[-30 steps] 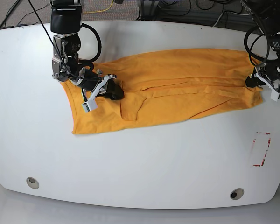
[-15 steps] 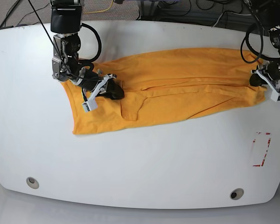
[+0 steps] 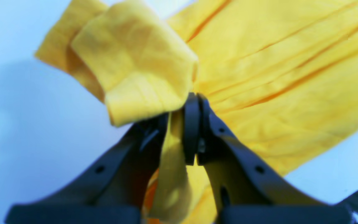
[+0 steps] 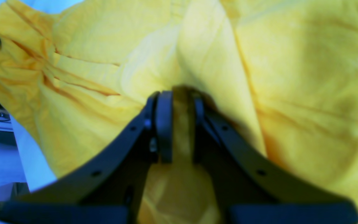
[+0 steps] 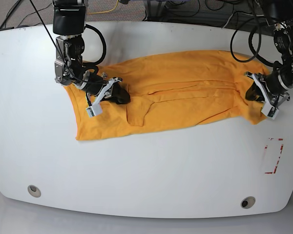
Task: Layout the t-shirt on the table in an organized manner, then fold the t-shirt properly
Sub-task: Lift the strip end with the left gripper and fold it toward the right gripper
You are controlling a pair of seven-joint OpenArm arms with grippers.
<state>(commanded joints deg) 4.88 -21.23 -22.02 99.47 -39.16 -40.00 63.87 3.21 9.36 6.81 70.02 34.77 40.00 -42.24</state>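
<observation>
The orange-yellow t-shirt point(image 5: 185, 83) lies stretched in a long, creased band across the far half of the white table point(image 5: 151, 170). At its right end my left gripper point(image 5: 255, 92) is shut on the cloth. The left wrist view shows that gripper point(image 3: 194, 99) pinching a fold of the t-shirt point(image 3: 291, 62), with a flap draped over one finger. Near the shirt's left end my right gripper point(image 5: 119, 95) presses on the fabric. In the right wrist view this gripper point(image 4: 179, 96) is shut on a bunched ridge of the t-shirt point(image 4: 291, 62).
A red rectangular outline point(image 5: 274, 156) marks the table at the right, below the left arm. Two round grommet holes point(image 5: 34, 190) point(image 5: 247, 202) sit near the front edge. Cables point(image 5: 185, 9) run behind the far edge.
My left gripper has moved leftward, inward over the table, carrying the shirt's right end with it, so that end now sits further in. The right arm has stayed in place.
</observation>
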